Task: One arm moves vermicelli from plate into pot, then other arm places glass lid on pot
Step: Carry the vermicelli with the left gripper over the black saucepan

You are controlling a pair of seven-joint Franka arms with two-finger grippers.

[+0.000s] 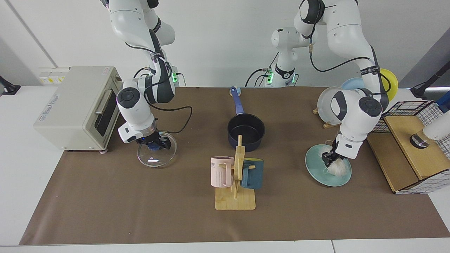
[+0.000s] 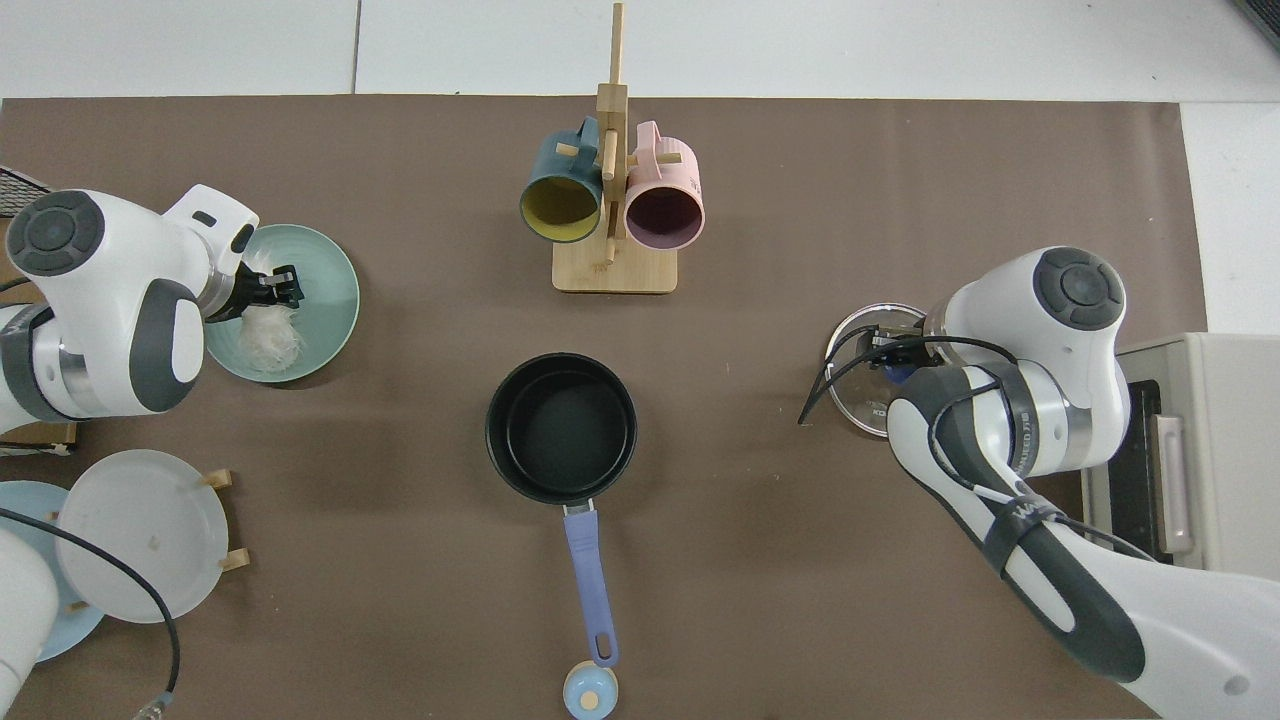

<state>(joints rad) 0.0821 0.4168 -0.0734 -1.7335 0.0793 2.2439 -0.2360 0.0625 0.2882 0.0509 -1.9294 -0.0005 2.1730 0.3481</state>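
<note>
The vermicelli lies as a white tangle on the pale teal plate at the facing view's right. My left gripper points down into its top, fingers shut on the strands. The dark navy pot stands mid-table with nothing in it, its blue handle toward the arms' bases. The glass lid is near the toaster oven, its far edge tipped up a little. My right gripper is shut on its blue knob.
A wooden mug rack with a pink and a teal mug stands just in front of the pot. A toaster oven is beside the lid. Racked plates and a wire basket with a wooden box flank the teal plate.
</note>
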